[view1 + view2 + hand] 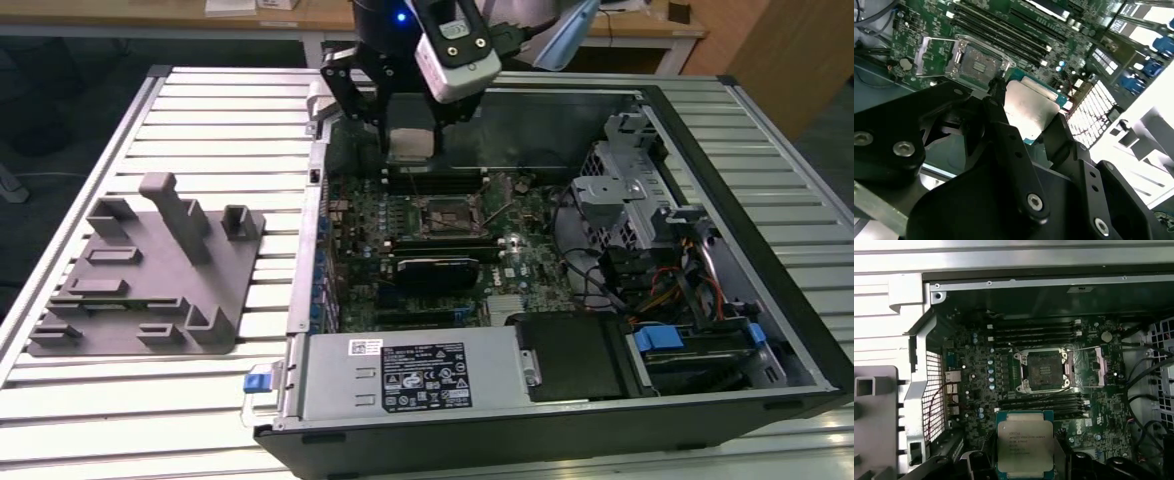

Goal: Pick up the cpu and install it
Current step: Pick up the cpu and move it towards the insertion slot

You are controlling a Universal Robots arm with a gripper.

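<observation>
The first part of the task looks finished: the hand (408,152) is closed on the cpu (410,142) and holds it by two opposite edges, clear of any surface. In the exterior view it hangs in the upper middle of the frame, above the far side of the open computer case (747,330) that stands on the tabletop (200,110). In the first wrist view the cpu (1025,445) sits flat between the black fingers (1066,462) with its silvery top plate towards the camera. The second wrist view shows the same plate (1029,107) held level over the green motherboard (929,20). The installing is, as I judge it, not yet done. The socket (1044,371) is bare, its contact field is uncovered, and its metal cover plate (1100,365) seems to be swung open to one side. In the exterior view the socket (445,213) lies near the centre of the frame, below the hand and apart from it, so the chip is not above its seat. The grey fixture block (147,280) rests on the tabletop at the left of the frame, well apart from the hand.
</observation>
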